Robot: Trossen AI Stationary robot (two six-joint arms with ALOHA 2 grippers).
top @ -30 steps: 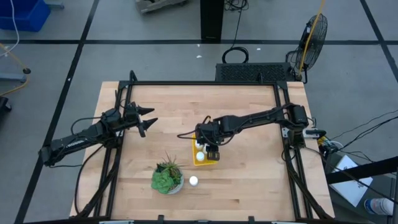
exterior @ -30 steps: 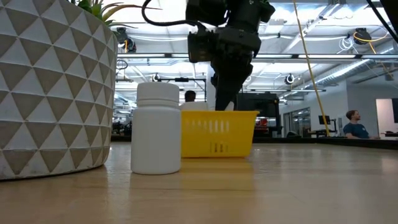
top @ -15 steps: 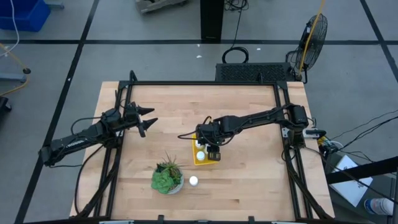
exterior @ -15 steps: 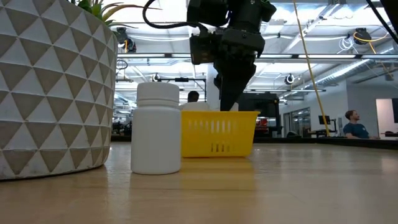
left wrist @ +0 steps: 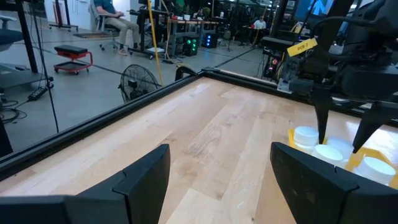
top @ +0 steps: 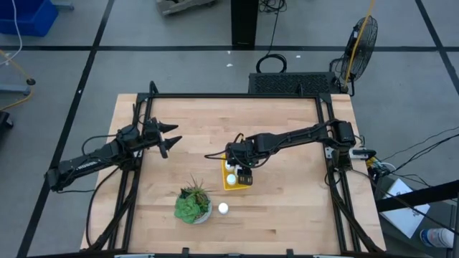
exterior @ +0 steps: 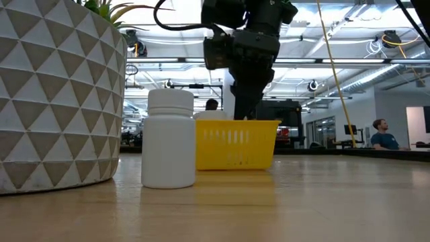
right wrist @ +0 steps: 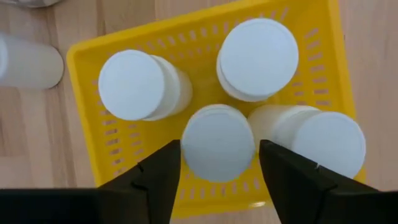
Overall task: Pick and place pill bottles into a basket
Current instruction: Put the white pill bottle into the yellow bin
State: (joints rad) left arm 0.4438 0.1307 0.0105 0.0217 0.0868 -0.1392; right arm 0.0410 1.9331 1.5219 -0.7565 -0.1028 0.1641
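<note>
Yellow basket (top: 236, 178) sits mid-table holding four pill bottles (right wrist: 217, 142). A fifth bottle (top: 223, 208) stands outside beside the potted plant (top: 192, 206). Right gripper (top: 243, 170) hovers above the basket, jaws spread around one cap. Left gripper (top: 166, 136) waits spread near the table's (top: 287, 208) left edge.

- Both arms are dark, nearly black, built from slim jointed links.
- A thin black cable loops beside the right arm (top: 287, 139) near its wrist.
- The left gripper (top: 172, 138) ends in two pointed black fingers.
- The right gripper (right wrist: 217, 163) has matte black, flat, angular fingers (right wrist: 158, 174).
- The left arm (top: 93, 160) looks equally dark.
</note>
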